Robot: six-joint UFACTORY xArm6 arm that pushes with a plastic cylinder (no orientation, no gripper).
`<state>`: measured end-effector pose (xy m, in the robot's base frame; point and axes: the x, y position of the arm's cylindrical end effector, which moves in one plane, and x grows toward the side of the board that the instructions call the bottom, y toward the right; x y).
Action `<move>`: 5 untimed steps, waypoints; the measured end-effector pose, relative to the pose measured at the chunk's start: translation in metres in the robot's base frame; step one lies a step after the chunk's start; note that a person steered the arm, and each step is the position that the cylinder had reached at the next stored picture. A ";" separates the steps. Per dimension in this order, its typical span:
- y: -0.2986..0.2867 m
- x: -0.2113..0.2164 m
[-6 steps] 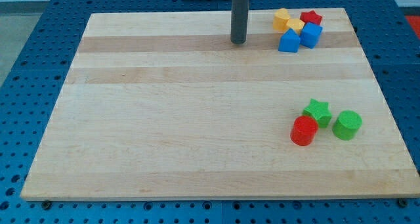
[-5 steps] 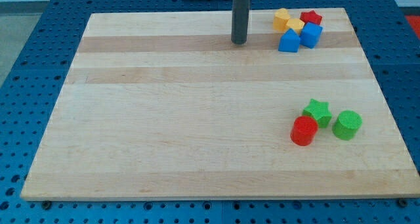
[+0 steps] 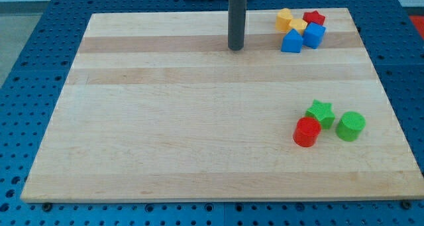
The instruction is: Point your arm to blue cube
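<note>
Blue cube (image 3: 315,35) sits well right of my tip (image 3: 236,48).

Wooden desk (image 3: 165,120) carries 2 clusters: blue cube (image 3: 315,35) among 5 blocks at the view's top right, 3 blocks lower right.

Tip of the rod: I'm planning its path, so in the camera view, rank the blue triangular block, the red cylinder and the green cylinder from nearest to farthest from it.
From my tip:
1. Blue triangular block, in the cluster at the view's top right, just right of the tip.
2. Red cylinder, lower right, leftmost of its trio.
3. Green cylinder, lower right, farther right still.
</note>
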<state>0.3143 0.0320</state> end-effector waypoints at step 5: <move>0.019 0.087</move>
